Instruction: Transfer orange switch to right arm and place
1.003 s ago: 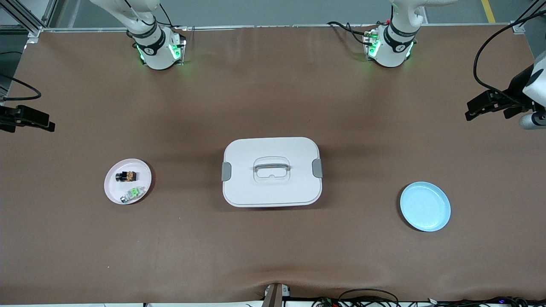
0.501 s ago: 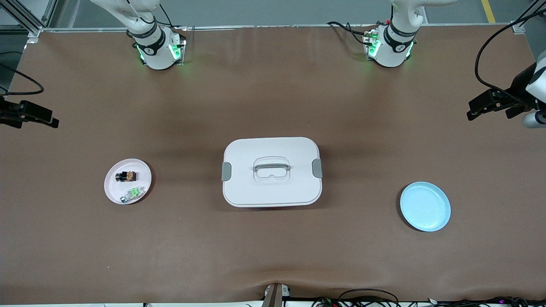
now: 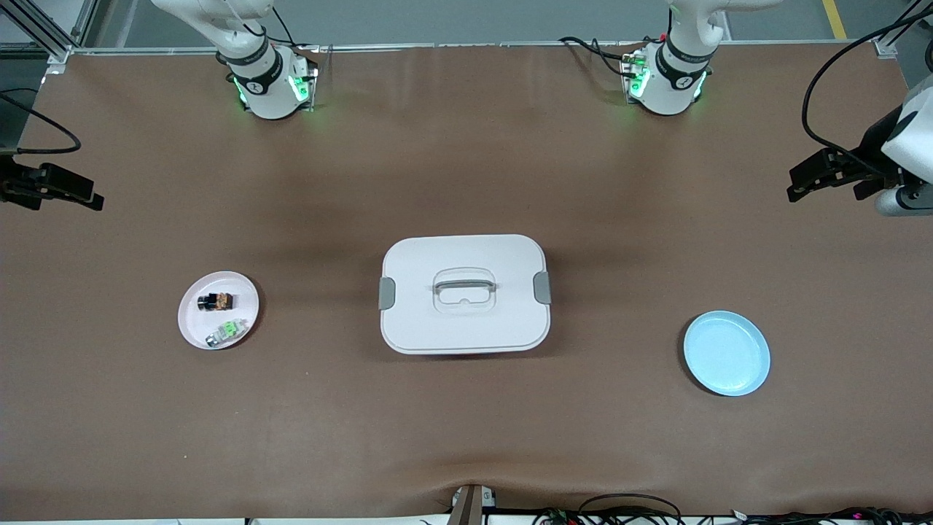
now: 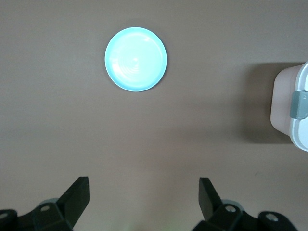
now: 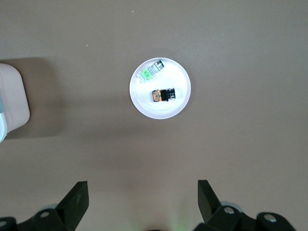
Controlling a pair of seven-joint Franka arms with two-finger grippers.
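The orange switch (image 3: 216,300) lies on a small white plate (image 3: 244,290) toward the right arm's end of the table, beside a similar green switch (image 3: 226,332). The right wrist view shows the orange switch (image 5: 163,95), the green switch (image 5: 150,71) and the plate (image 5: 166,108) from high above. My right gripper (image 3: 91,200) hangs open and empty over the table's edge at its own end; its jaws (image 5: 143,188) stand wide apart. My left gripper (image 3: 798,188) hangs open and empty over its end of the table, jaws wide apart (image 4: 143,185).
A white lidded box (image 3: 415,321) with grey side clips and a handle stands mid-table. A light blue plate (image 3: 727,353) lies toward the left arm's end, also in the left wrist view (image 4: 135,58). The box's edge shows in both wrist views.
Both grippers have shifted slightly inward over the table and toward the bases. The switches, plates and box have not moved.
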